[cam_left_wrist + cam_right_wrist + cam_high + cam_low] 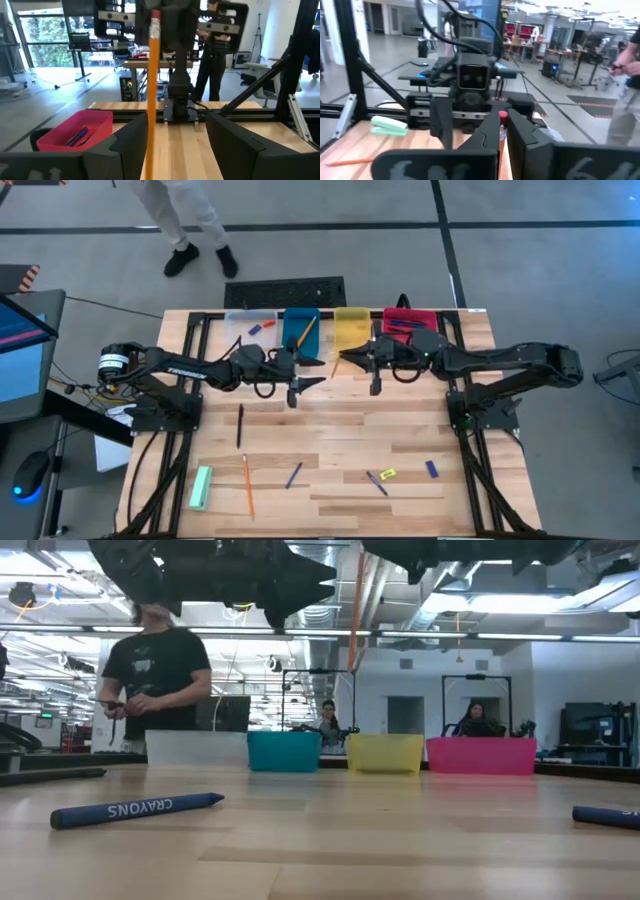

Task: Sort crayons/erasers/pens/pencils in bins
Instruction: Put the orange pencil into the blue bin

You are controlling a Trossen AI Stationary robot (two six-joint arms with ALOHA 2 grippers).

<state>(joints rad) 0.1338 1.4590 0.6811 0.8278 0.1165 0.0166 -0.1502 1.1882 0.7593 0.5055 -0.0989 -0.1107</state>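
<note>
Pencil (153, 75) hangs upright in the pinching jaws of the right gripper (345, 360) between both arms, near the yellow bin (351, 327), while the left gripper (312, 383) stands spread around it; a handover, I judge, next needing a clean carry to its bin.

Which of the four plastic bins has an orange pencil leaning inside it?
The blue plastic bin, second from the clear end; a long orange pencil leans there. The others hold none.
</note>
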